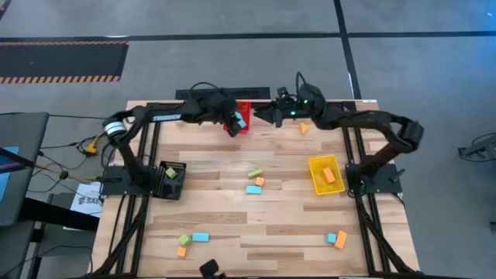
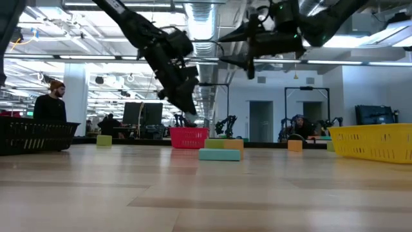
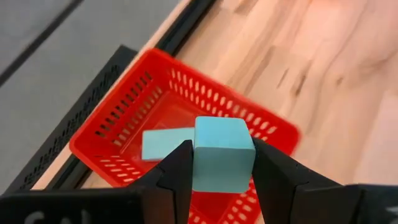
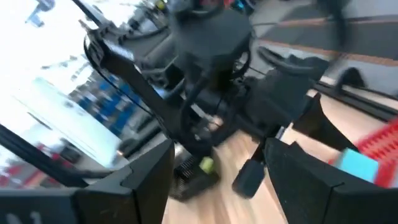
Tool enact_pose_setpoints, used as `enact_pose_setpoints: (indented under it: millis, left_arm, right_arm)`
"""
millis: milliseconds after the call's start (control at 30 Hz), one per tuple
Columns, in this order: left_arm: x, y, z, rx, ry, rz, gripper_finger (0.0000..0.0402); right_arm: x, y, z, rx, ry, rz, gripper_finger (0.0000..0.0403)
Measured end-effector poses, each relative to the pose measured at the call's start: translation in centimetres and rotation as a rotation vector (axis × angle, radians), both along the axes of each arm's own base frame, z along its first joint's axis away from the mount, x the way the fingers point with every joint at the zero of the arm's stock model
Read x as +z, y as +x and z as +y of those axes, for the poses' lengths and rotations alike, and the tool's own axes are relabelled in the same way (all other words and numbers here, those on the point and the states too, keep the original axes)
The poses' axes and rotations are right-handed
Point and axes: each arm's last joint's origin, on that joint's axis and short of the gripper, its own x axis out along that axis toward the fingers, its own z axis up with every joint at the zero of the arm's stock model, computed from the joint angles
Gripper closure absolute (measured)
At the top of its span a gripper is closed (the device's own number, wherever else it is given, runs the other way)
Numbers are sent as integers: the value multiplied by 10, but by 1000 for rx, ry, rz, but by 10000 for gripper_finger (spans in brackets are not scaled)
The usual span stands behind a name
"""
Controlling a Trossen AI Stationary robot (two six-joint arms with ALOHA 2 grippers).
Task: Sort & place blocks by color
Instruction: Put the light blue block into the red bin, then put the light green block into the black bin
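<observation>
My left gripper [image 3: 222,177] is shut on a light-blue cube [image 3: 222,152] and hangs over the red bin [image 1: 242,111] at the table's far edge. One light-blue bar [image 3: 166,142] lies on that bin's floor. My right gripper [image 4: 217,186] hovers open just right of the red bin [image 4: 384,144] and holds nothing. Loose blocks lie flat on the table: a yellow-green bar [image 1: 256,173], an orange one [image 1: 260,181] and a light-blue one [image 1: 253,189] in the middle. A lone orange block [image 1: 304,128] lies farther back. My left gripper pinches the light-blue cube by two opposite side faces [image 3: 198,163], one finger [image 3: 179,174] on each. The fingers slant downward from the table's left. The cube is lifted clear and hangs above the red bin's open top [image 3: 186,93].
The yellow bin [image 1: 316,164] at right holds an orange block [image 1: 329,175]. The black bin [image 1: 161,188] at left holds a yellow-green block [image 1: 171,173]. Two clusters of blocks [image 1: 192,240] [image 1: 336,239] lie near the near edge. A person [image 2: 51,103] stands beyond the table.
</observation>
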Motion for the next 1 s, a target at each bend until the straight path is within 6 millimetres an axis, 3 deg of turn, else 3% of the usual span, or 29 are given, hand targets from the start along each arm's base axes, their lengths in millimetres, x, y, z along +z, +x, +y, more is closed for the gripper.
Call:
enact_pose_setpoints:
  millis: [233,400,600,833,1000]
  left_arm:
    - [-5,1,13,43,-27,15,276]
    - [-4,-2,16,61,-32,13,235]
    - [-1,-4,13,26,-94,44,181]
    - [33,-11,6,24,-171,167,158]
    - [56,-23,-17,1,-178,219,168]
  right_arm:
    - [16,-32,23,-189,-97,257,132]
    - [19,-48,39,-325,-142,417,132]
    - [15,-55,55,-369,-158,539,132]
    - [2,-62,66,-410,-167,726,132]
    - [-5,-64,80,-388,-135,814,132]
